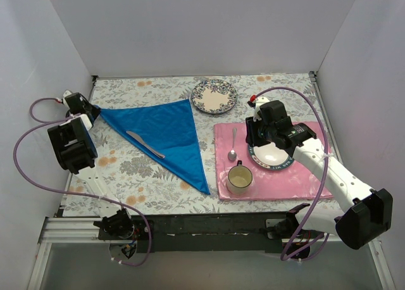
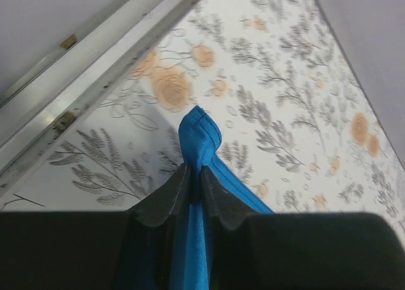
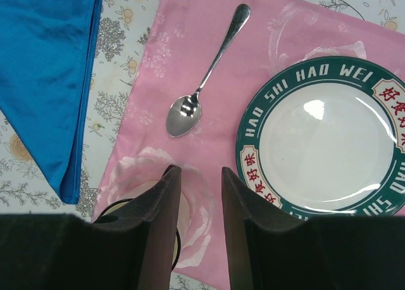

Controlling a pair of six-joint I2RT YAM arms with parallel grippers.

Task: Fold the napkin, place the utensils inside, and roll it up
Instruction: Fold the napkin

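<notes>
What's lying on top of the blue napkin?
A silver knife lies on the folded napkin. The left end effector pinches one corner. Anything under the cloth is covered, so it cannot be seen.

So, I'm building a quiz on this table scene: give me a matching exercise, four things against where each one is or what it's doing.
1 knife
2 spoon
3 left claw
4 floral plate

A on the pink placemat
B shut on a corner of the napkin
C lying on the napkin
D on the tablecloth, far side

Pairs: 1-C, 2-A, 3-B, 4-D
</notes>
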